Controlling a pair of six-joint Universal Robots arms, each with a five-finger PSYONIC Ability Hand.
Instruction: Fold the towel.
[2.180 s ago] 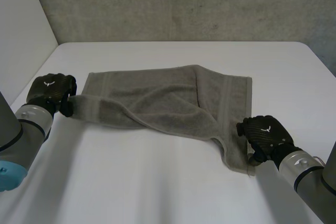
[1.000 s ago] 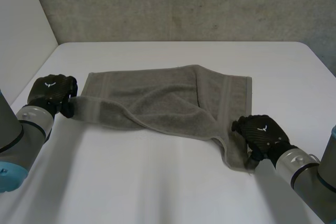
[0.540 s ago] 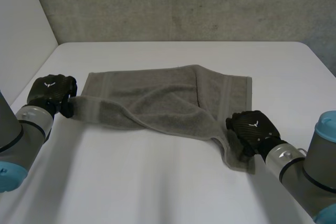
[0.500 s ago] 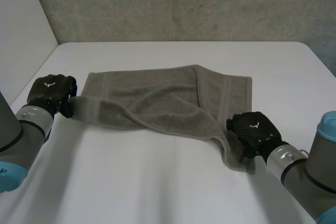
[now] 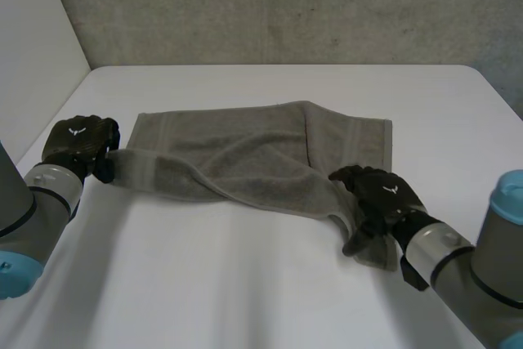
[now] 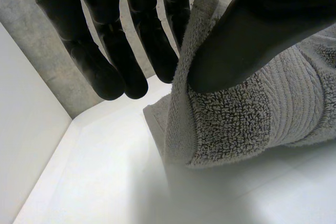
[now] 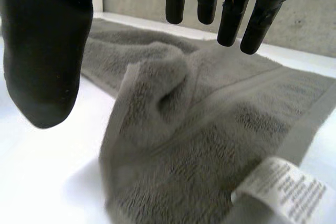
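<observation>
While the plain white table (image 5: 245, 284) takes up most of the head view, the thing that matters is the grey terry-cloth towel (image 5: 245, 149) lying across the middle of the frame. Its far edge is flat, but the near edge is rolled over in a twisty ridge running from the left corner down toward the lower right, and it bunches up there.

The robot's black left hand (image 5: 78, 143), at the left of the frame, has the towel's left corner pinched between thumb and fingers, and its wrist view shows that clearly. The black right hand (image 5: 377, 194), lower right, is spread wide over the crumpled near-right corner. Its thumb is well apart from the straight fingers and it's holding nothing, as far as I can see. A small white care label (image 7: 286, 187) sticks out of the hem just beside that corner.

So I'd say we're at the grab-the-corners step, half done. Next, the right hand needs to drop and close on that corner. Then both hands would probably have to pull the near edge taut to get the twist out before folding it over.
</observation>
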